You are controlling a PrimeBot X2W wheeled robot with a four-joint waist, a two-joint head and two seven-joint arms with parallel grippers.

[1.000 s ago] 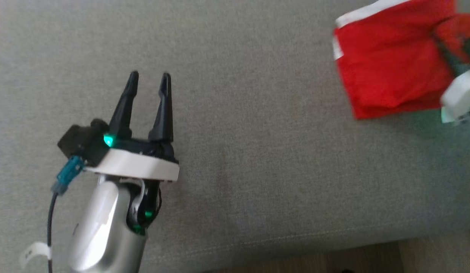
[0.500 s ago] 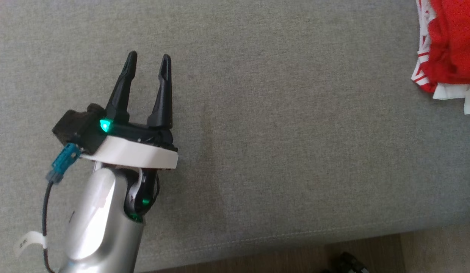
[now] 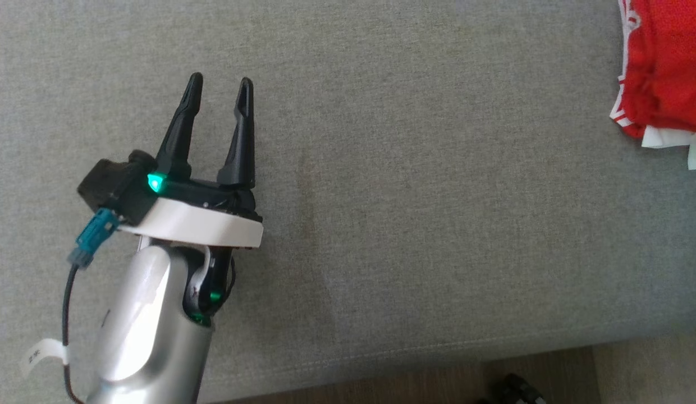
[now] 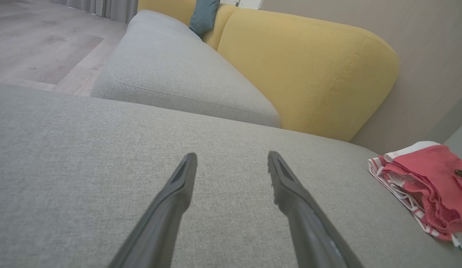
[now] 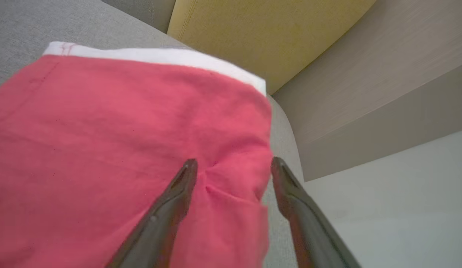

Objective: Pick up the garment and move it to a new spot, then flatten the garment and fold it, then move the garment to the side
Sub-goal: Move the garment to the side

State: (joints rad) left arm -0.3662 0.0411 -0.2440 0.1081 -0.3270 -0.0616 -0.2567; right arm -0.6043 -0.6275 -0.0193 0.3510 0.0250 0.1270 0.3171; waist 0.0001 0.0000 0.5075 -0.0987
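Since a second ago the garment [image 3: 665,62] has gone from being slid along by the right gripper [image 5: 234,163] to lying at the far right edge of the cushion [image 3: 410,196]. The head view is cutting it off, so I'm not judging the fold. The left gripper [image 3: 220,84] is idling well apart from it, jaws apart.

Left wrist view: it's hovering over bare cushion, and the garment off to the right is looking bunched.

Right wrist view, blurry: the right gripper is hanging just over the garment, jaws spread, gripping nothing.

Guessing it's finishing the set-aside step. Next it's needing a clean pull-back without snagging fabric.
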